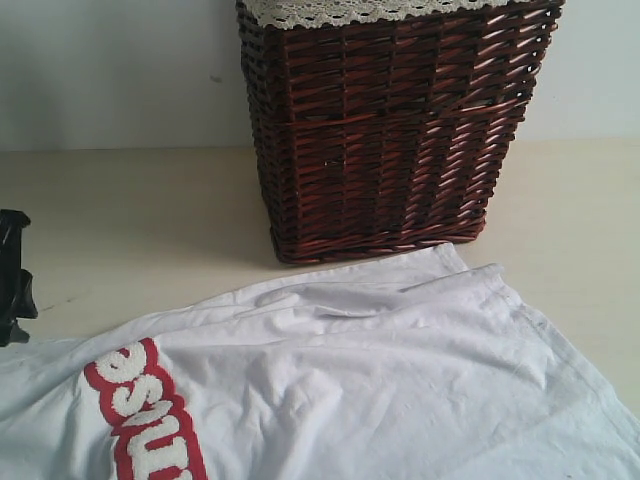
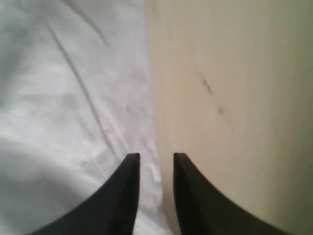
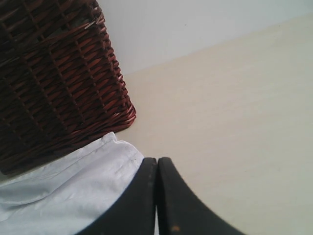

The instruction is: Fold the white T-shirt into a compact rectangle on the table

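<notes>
The white T-shirt (image 1: pixel 350 380) lies spread and wrinkled on the table (image 1: pixel 130 220), filling the near part of the exterior view. Its red-outlined white letters (image 1: pixel 150 410) show at the lower left. A black part of the left arm (image 1: pixel 12 280) shows at the left border, next to the shirt's edge. In the left wrist view my left gripper (image 2: pixel 156 157) stands open just over the T-shirt's (image 2: pixel 63 98) straight edge, one finger over cloth and the other over bare table (image 2: pixel 234 98). My right gripper (image 3: pixel 157 160) is shut, its tips high above the table, away from the T-shirt (image 3: pixel 73 186).
A tall dark brown wicker basket (image 1: pixel 390 130) with white lace trim stands at the back middle, right behind the shirt's far corner. The right wrist view also shows the basket (image 3: pixel 54 78), close to the shirt corner. A pale wall rises behind the table.
</notes>
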You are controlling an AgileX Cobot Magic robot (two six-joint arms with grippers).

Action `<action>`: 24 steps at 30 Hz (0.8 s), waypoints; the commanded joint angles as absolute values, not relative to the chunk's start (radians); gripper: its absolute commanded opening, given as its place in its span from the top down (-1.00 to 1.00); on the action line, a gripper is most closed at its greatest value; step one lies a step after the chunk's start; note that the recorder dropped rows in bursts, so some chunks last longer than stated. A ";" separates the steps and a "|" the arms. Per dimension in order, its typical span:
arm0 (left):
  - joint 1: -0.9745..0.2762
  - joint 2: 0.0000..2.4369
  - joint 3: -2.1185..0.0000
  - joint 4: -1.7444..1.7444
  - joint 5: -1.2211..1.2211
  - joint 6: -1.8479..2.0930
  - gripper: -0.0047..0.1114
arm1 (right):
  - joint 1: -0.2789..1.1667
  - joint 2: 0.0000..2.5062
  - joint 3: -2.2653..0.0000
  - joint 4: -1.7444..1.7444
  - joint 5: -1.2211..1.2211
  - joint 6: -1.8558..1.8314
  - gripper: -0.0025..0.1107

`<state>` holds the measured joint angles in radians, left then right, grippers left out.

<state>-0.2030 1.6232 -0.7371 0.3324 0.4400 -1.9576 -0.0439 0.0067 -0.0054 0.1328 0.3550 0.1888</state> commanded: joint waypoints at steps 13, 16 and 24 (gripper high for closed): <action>-0.189 1.881 -0.834 0.751 0.412 -2.124 0.37 | -0.047 0.000 0.000 0.130 0.348 0.186 0.96; -0.189 1.893 -0.853 0.742 0.412 -2.124 0.41 | -0.047 0.000 0.000 0.130 0.348 0.186 0.96; -0.189 1.889 -0.885 0.717 0.446 -2.124 0.92 | -0.047 0.000 0.000 0.130 0.348 0.186 0.96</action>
<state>-0.1902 1.8878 -0.8681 0.7332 0.4253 -2.1137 -0.0439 0.0067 -0.0054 0.1328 0.3550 0.1888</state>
